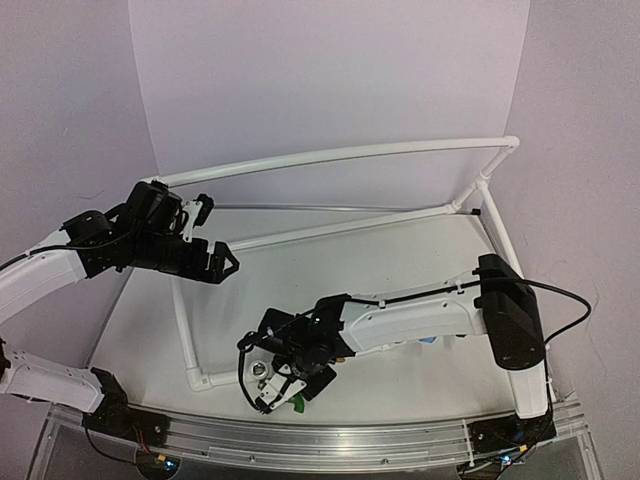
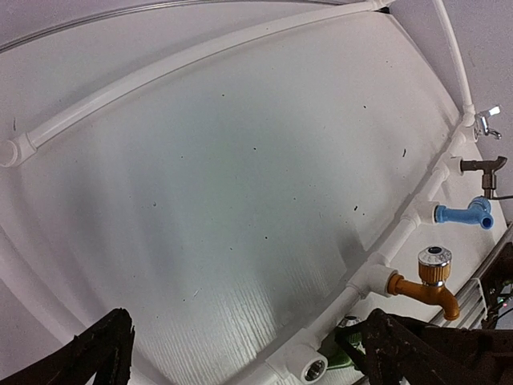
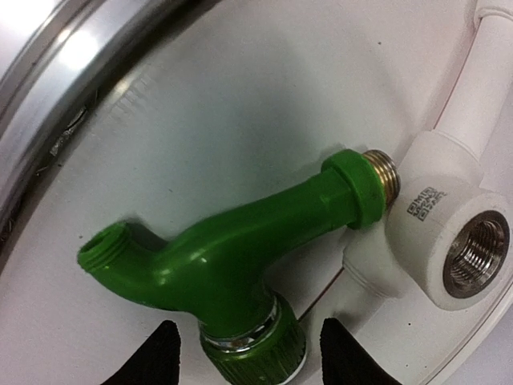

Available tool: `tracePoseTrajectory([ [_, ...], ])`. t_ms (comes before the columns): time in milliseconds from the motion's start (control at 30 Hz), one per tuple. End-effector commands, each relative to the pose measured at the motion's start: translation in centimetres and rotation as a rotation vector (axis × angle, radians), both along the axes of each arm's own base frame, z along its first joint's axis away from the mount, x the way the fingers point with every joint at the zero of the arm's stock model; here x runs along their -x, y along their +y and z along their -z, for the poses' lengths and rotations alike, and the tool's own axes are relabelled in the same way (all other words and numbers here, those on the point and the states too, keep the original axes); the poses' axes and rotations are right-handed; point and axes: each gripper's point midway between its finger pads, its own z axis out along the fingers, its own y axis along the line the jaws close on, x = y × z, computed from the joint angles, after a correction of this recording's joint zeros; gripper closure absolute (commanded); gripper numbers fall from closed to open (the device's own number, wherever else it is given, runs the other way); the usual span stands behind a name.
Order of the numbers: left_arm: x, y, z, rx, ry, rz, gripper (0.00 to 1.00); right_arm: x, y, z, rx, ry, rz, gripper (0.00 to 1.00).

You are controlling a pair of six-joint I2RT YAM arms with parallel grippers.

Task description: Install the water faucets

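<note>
White desk point(image 1: 400, 265), near edge: green faucet point(image 3: 240, 241) thread beside pipe fitting point(image 3: 441, 168), seemingly unseated; right fingers point(image 3: 156, 357) apart astride it; left fingers point(image 2: 104, 353) apart, empty.

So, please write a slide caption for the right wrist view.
Green faucet lying beside the white pipe fitting, its socket empty; right gripper straddling the knob.

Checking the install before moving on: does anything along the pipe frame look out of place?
Yes. The green faucet lies on the table, its threaded end against the side of the end fitting, whose socket is empty. The orange, blue, dark grey and silver faucets sit in their fittings.
</note>
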Motion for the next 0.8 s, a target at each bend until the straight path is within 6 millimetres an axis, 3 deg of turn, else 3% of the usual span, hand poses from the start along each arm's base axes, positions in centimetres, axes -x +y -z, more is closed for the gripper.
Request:
tracePoseTrajectory([
  [0, -0.2, -0.3, -2.0, 0.036, -0.049, 0.007, 0.00, -1.6, -0.2, 0.7, 0.058, -0.059, 0.001, 0.43],
  [200, -0.1, -0.3, -2.4, 0.046, -0.055, 0.009, 0.00, -2.0, -1.6, 2.0, 0.116, -0.070, 0.008, 0.47],
  [567, 0.2, -0.2, -2.9, 0.052, -0.054, 0.011, 0.00, -0.7, -2.9, 3.6, 0.197, 0.002, 0.025, 0.61],
  [667, 0.3, -0.1, -3.0, 0.057, -0.056, 0.009, 0.00, -0.3, -2.6, 3.1, 0.191, 0.040, 0.056, 0.67],
  [767, 0.4, -0.1, -2.9, 0.057, -0.057, 0.012, 0.00, 0.3, -1.8, 1.3, 0.150, 0.079, 0.082, 0.72],
])
